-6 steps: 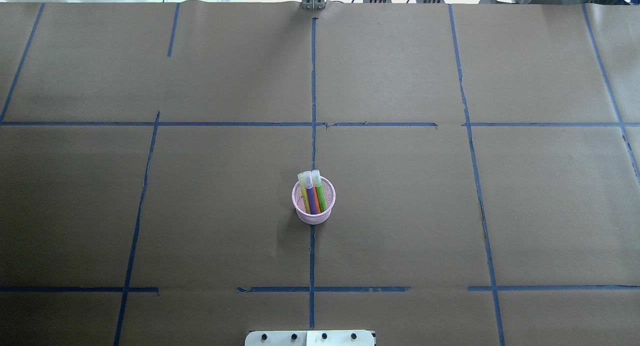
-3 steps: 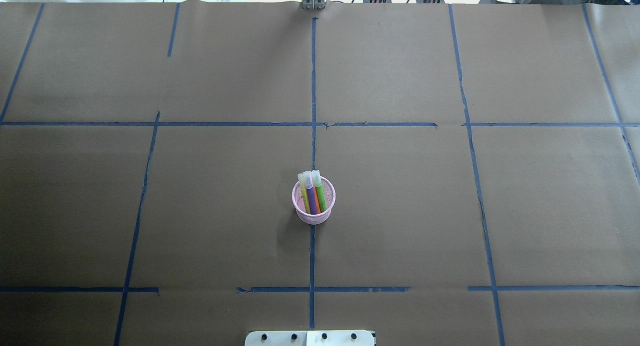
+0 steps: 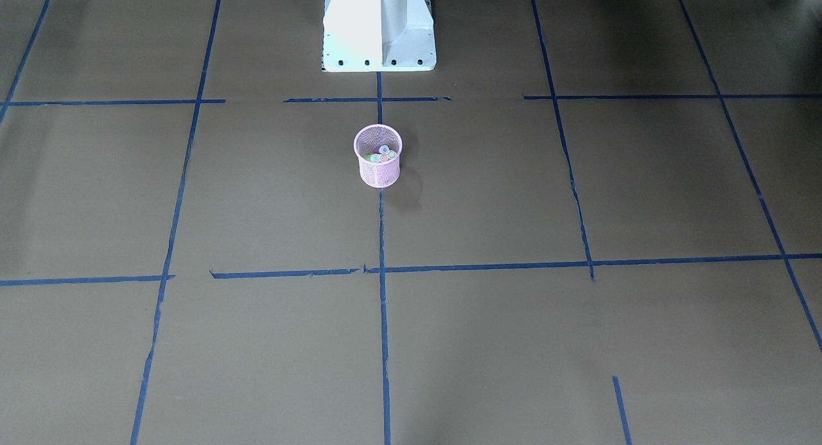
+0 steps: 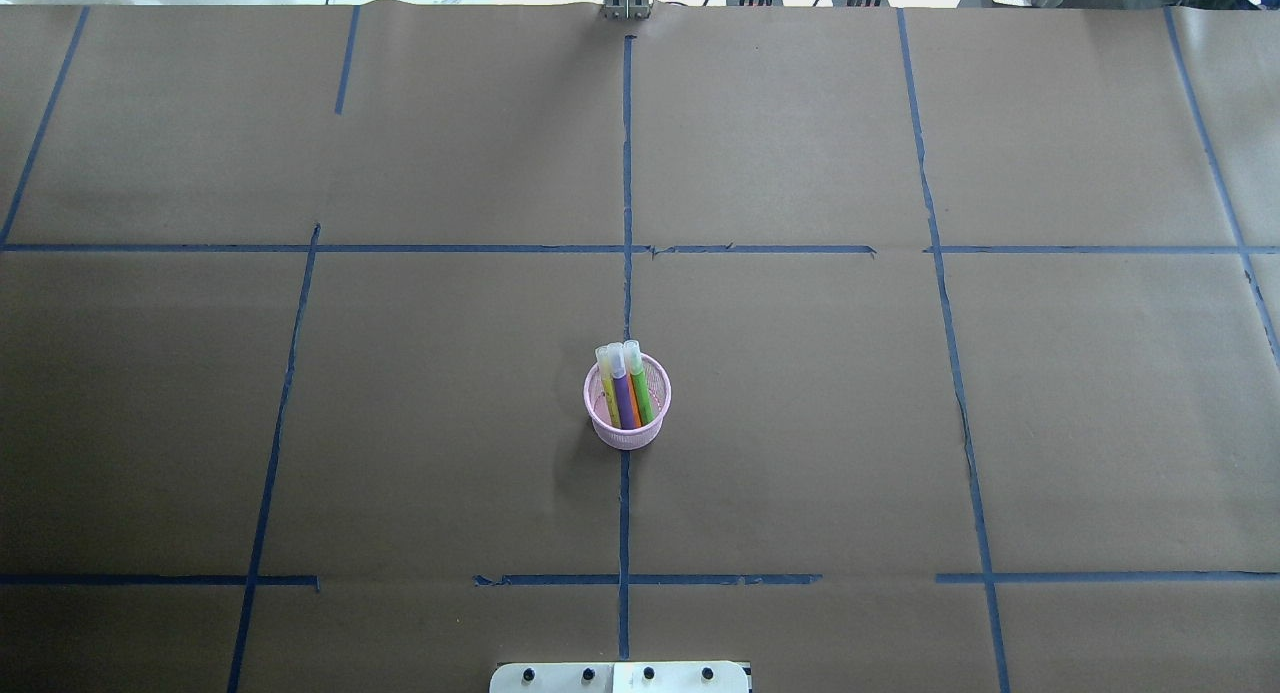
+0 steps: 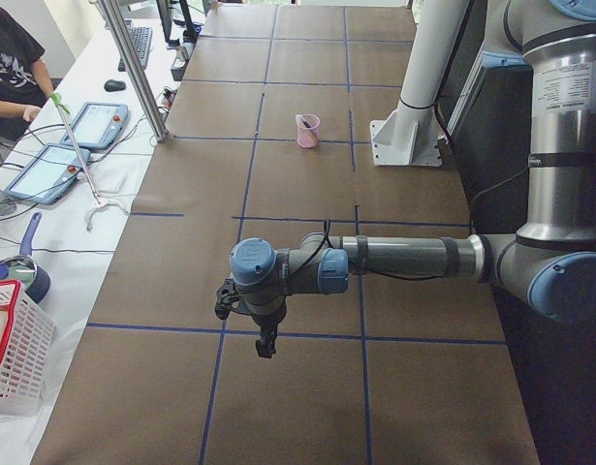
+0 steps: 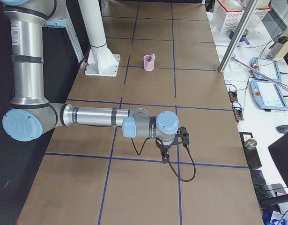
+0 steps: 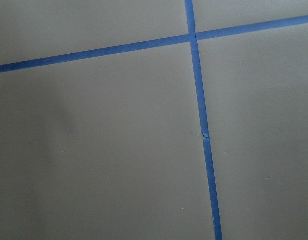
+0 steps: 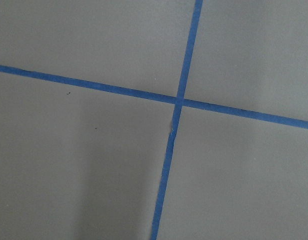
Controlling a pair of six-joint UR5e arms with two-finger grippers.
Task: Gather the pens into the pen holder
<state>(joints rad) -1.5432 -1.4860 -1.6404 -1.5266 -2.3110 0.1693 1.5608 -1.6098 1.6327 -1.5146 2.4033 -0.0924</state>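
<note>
The pink mesh pen holder [image 4: 627,435] stands upright on the centre tape line, a little in front of the robot base; it also shows as the pen holder [image 3: 379,173], the pen holder [image 5: 308,136] and the pen holder [image 6: 149,65]. The pens stand inside it with pale caps up: purple pen [image 4: 622,393], green pen [image 4: 642,395], orange pen [image 4: 633,409], and a yellow one [image 4: 604,378]. The left gripper [image 5: 266,347] hangs low over the table's left end, far from the holder. The right gripper [image 6: 166,158] hangs over the right end. I cannot tell whether either is open or shut.
The white robot base [image 3: 379,27] rises behind the holder. Blue tape lines [image 4: 626,173] grid the brown table. Beyond the long side opposite the base are a seated person [image 5: 9,68], tablets [image 5: 44,172] and a white basket [image 5: 15,358]. A metal post [image 6: 235,42] stands on that side too.
</note>
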